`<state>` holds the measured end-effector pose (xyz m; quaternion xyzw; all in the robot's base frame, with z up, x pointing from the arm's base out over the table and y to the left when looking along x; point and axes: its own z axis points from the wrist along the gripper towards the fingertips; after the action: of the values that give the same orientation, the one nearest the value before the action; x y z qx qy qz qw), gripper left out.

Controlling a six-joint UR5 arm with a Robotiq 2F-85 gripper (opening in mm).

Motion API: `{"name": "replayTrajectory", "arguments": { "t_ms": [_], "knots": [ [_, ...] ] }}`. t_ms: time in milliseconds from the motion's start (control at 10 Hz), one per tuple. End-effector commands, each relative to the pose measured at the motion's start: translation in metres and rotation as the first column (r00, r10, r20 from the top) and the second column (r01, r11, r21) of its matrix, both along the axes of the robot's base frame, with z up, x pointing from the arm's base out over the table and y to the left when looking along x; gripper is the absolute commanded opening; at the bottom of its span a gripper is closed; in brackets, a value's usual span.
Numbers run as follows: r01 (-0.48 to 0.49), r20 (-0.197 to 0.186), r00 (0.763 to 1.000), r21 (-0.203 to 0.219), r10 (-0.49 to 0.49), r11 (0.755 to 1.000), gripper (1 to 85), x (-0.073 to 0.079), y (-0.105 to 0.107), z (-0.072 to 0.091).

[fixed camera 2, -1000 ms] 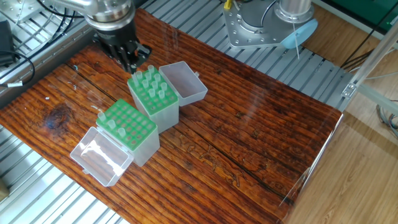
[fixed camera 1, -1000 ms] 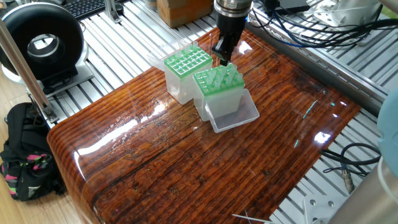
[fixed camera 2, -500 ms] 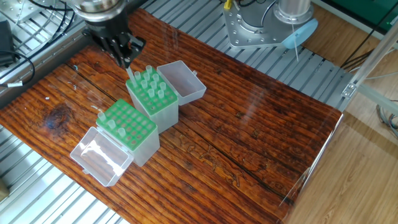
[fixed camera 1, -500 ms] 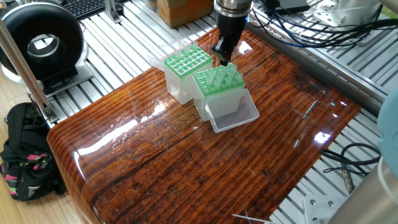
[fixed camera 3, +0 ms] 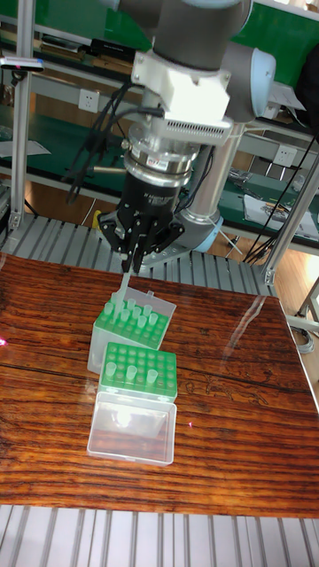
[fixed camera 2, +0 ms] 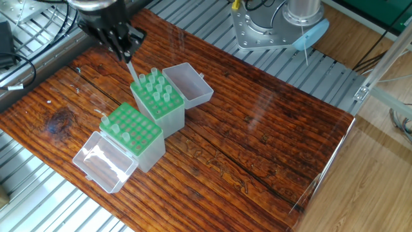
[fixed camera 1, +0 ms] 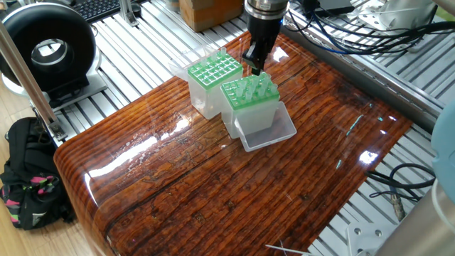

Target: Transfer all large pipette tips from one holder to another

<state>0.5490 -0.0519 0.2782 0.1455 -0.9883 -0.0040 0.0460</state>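
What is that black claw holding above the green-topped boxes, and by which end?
The black two-finger gripper pinches one slender, translucent whitish pipette tip by its wide upper end; the pointed end is still inside the fuller green-topped clear rack.

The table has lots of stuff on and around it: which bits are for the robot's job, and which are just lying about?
For the job:
- claw, gripping one pipette tip
- fuller tip rack, beneath it
- second rack, few tips
- both racks' open clear lids

Just lying about:
- cardboard box
- black bag
- cables
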Motion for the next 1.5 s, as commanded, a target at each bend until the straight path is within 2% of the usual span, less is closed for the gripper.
{"name": "replayTrajectory", "arguments": {
  "t_ms": [0,300,800,1000,1100,1200,1400],
  "knots": [
    [0.003,0.005,1.0,0.023,-0.003,1.0,10.3,0.001,0.005,0.022],
    [0.005,0.069,0.998,0.056,-0.009,0.998,10.7,0.015,0.016,0.033],
    [-0.008,0.144,0.99,0.105,-0.007,0.994,10.7,0.038,0.044,0.04],
    [-0.038,0.212,0.977,0.133,0.009,0.99,10.7,0.058,0.053,0.041],
    [-0.049,0.23,0.973,0.146,0.014,0.988,10.7,0.064,0.058,0.042],
    [-0.049,0.23,0.973,0.159,0.011,0.986,10.7,0.069,0.064,0.04],
    [-0.043,0.229,0.973,0.159,0.006,0.986,10.7,0.078,0.074,0.036]
  ]
}}
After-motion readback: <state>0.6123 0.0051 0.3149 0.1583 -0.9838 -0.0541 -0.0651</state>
